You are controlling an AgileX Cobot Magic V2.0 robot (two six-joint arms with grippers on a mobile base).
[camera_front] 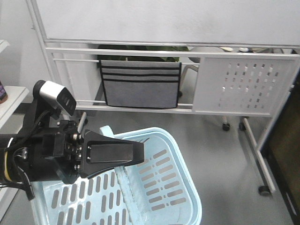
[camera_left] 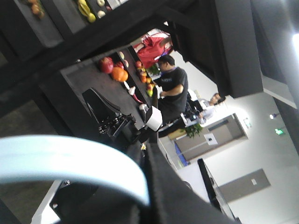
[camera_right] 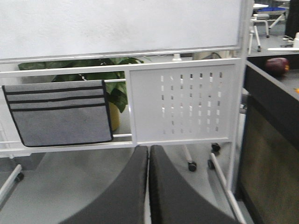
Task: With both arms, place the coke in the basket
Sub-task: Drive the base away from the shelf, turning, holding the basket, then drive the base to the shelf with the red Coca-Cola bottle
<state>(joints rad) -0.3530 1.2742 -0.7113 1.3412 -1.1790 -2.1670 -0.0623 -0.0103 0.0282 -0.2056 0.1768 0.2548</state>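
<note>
The light blue basket (camera_front: 159, 183) fills the lower part of the front view, tilted, with slotted sides. In the left wrist view its handle (camera_left: 70, 158) curves across the frame into my left gripper (camera_left: 148, 154), which is shut on it. My left gripper (camera_front: 140, 152), black with a grey camera on top, holds the basket and points right; the left wrist view shows the right gripper (camera_left: 100, 105) farther off. In the right wrist view the right gripper (camera_right: 148, 151) is shut, its fingers (camera_right: 168, 186) pressed together with nothing between them. The coke is out of view.
A white whiteboard stand (camera_front: 243, 84) on casters crosses the back, with a grey fabric pouch (camera_front: 140, 84) hung on it. A dark counter (camera_right: 275, 140) with a dark red fruit (camera_right: 277, 65) stands at the right. A shelf of fruit (camera_left: 119, 72) and a person (camera_left: 173, 88) show beyond.
</note>
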